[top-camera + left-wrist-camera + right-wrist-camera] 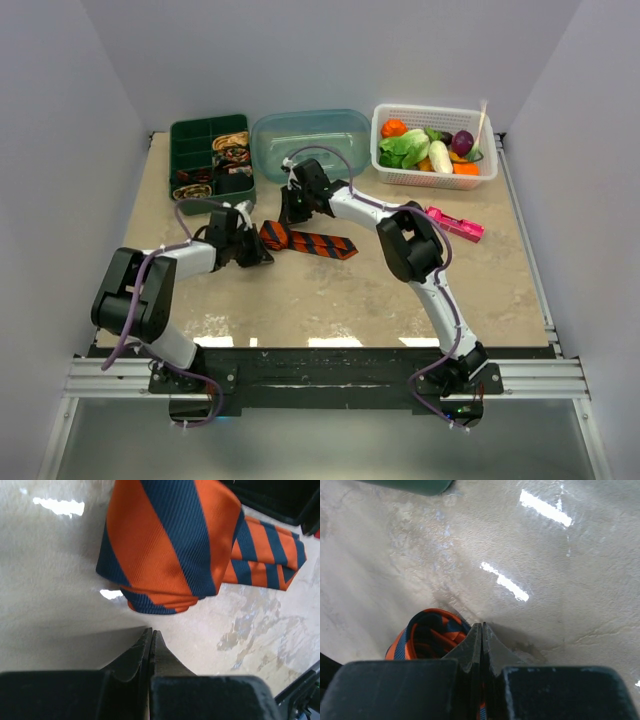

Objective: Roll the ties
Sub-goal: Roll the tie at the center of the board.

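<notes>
The orange tie [310, 243] with dark diagonal stripes lies on the table between the two arms, its left end folded over. In the left wrist view the folded tie [170, 545] lies just ahead of my left gripper [151, 631]. That gripper [262, 255] is shut with nothing between its fingers. My right gripper [291, 214] stands over the tie's left end, tips down on the table. In the right wrist view a loop of the tie [427, 634] bulges to the left of the shut right gripper [482, 626], and orange fabric shows in the slit between the fingers.
A green divided box [190, 135] at the back left holds several small coiled ties [232, 148]. Beside it stand a clear blue tub [310, 122] and a white basket [436, 175] of vegetables. A pink flat gadget [455, 224] lies right of the right arm.
</notes>
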{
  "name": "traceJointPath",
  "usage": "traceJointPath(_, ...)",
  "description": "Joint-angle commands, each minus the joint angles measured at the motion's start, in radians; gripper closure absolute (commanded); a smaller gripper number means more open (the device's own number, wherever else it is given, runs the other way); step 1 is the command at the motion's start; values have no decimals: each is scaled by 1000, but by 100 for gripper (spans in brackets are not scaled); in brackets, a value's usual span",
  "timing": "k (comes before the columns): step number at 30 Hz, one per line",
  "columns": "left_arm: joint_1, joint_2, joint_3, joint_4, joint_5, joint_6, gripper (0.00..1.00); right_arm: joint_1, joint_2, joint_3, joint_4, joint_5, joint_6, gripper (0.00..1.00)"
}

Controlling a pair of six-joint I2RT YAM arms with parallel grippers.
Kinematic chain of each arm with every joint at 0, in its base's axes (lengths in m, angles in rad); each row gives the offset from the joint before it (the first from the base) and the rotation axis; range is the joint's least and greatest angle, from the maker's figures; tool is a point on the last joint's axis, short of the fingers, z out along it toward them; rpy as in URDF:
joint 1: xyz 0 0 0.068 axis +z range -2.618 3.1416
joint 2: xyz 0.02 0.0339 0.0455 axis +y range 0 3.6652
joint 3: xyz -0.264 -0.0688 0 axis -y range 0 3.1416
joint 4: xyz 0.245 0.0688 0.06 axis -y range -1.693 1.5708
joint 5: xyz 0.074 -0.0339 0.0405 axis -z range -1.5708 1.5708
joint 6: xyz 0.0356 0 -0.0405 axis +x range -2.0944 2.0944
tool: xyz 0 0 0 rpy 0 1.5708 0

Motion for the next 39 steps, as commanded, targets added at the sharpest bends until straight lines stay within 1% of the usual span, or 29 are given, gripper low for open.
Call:
traceJointPath(1, -11, 44, 41, 66, -21, -4, 100, 7, -19, 22, -10, -22, -18, 100)
traceJointPath(10, -18, 92, 68, 112, -35, -28, 100, 32, -13, 7, -31, -76, -49, 100)
traceJointPath(19, -24, 141, 70, 171, -21, -62, 100, 42, -21, -11, -36, -77, -57, 100)
traceJointPath(21, -24, 141, 62, 166, -20, -59, 100, 36, -22, -5, -50, -51, -60, 100)
traceJointPath(26, -24, 63, 24, 105, -44, -35, 100, 1, -27, 41, -60, -15, -48, 100)
traceJointPath(27, -24, 28, 9, 94, -50, -29, 97, -7, -30, 54, -62, -8, -43, 100)
traceJointPath(28, -24, 9, 3, 80, -57, -27, 88, -16, -34, 59, -59, -4, -43, 100)
traceJointPath(30, -24, -49, -16, 42, -61, -22, 75, -23, -54, 74, -59, 10, -42, 100)
traceJointPath(31, -22, -68, -20, 28, -64, -21, 64, -28, -64, 76, -57, 13, -42, 100)
traceJointPath(32, -22, -86, -25, 5, -64, -19, 58, -30, -85, 78, -60, 19, -43, 100)
traceJointPath(33, -22, -120, -28, -6, -55, -13, 51, -31, -97, 78, -62, 22, -48, 100)
traceJointPath(35, -14, -155, -27, -24, -47, -9, 45, -33, -125, 68, -63, 24, -51, 100)
traceJointPath(36, -8, -189, -27, -64, -37, -2, 40, -33, -157, 50, -63, 28, -51, 100)
traceJointPath(39, 42, -247, -21, -84, -11, 10, 30, -33, -240, -22, -42, 41, -52, 100)
